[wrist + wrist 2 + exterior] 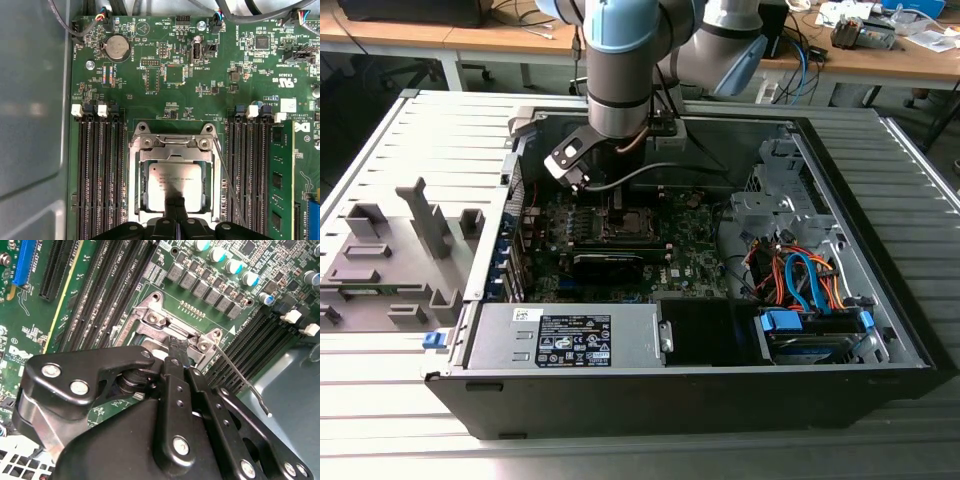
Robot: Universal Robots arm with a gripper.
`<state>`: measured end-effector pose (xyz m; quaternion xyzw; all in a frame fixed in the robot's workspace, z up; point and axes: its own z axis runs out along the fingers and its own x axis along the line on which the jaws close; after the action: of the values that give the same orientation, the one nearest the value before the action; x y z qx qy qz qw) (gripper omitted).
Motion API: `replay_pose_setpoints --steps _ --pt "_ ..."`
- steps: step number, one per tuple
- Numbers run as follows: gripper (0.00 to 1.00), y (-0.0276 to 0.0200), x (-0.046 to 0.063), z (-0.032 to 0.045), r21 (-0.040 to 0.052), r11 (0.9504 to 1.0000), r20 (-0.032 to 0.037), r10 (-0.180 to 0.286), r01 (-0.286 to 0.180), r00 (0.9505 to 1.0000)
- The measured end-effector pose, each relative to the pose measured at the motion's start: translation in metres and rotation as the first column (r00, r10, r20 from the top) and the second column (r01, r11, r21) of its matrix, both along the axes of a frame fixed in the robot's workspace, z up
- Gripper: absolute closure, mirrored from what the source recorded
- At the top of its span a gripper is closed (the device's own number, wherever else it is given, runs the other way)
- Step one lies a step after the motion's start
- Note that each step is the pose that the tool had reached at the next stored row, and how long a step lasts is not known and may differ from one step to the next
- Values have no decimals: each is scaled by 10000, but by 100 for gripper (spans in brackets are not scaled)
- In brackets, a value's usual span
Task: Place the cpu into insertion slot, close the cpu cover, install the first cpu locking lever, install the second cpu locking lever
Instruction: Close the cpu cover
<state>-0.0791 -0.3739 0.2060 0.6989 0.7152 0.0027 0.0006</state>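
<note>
The open computer case (880, 300) lies on its side on the grey slatted tabletop (380, 130), and the arm reaches down from the far side into it, over the middle of the green motherboard (685, 265). The gripper (618, 195) hangs straight above the insertion slot (620, 222), which sits on the far part of the board, towards the exterior view's left of the drive bay with its orange and blue cables (800, 280). In the first wrist view the cpu (172, 175) lies flat inside the insertion slot (132, 190), its silver-grey top showing through the square cutout of the cpu cover (172, 152), which lies down around it. The fingers (171, 197) are clenched together with nothing between them, and the gripper (175, 192) has its tip at the edge of the cpu's top. In the second wrist view the gripper (177, 346) sits over the cover's hinge end, and a thin wire locking lever (246, 381) sticks out free beside the socket, unlatched; the other locking lever (231, 187) runs between the socket and the black memory slots (250, 175).
</note>
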Motion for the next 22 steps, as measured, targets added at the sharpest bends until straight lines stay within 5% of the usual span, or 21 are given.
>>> replay_pose_setpoints --steps 6,9,22 --pt "89 -2 8 105 -9 10000 -6 3 -3 10000" --pt "89 -2 147 124 -10 10000 -139 1 -1 9999" --pt "89 -1 325 175 -8 10000 -348 1 -1 9994"
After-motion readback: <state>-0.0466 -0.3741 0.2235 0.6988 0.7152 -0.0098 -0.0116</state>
